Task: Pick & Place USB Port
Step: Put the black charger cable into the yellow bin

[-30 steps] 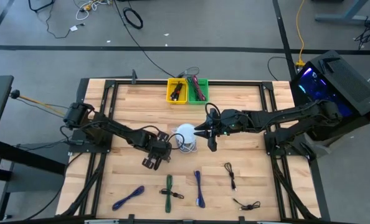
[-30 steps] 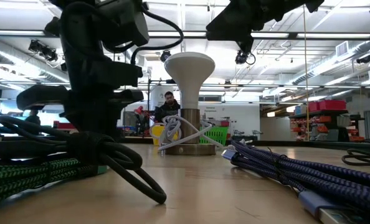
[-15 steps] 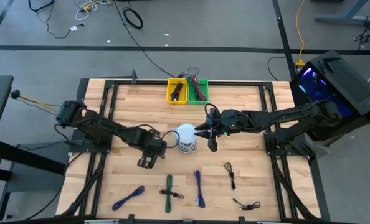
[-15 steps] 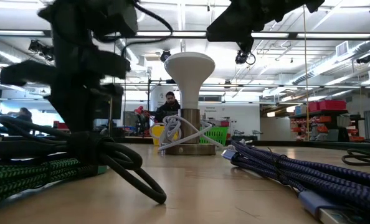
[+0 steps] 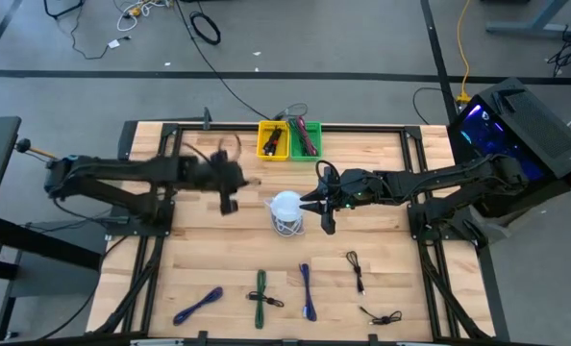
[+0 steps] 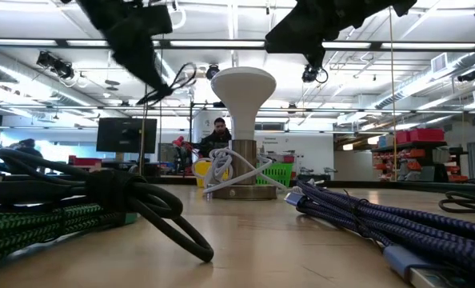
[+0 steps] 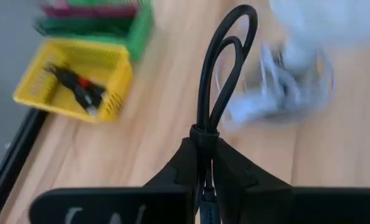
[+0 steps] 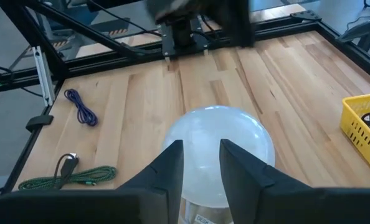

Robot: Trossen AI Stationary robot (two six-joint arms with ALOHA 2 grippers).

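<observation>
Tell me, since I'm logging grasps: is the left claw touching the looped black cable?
Touching. The left wrist view shows the left claw shut on the looped black cable, whose loop sticks out past the fingertips.

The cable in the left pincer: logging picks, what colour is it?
Black cable, looped, clearest in the left wrist view.

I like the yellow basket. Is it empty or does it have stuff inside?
Not empty. The yellow basket holds a dark cable with red on it.
</observation>
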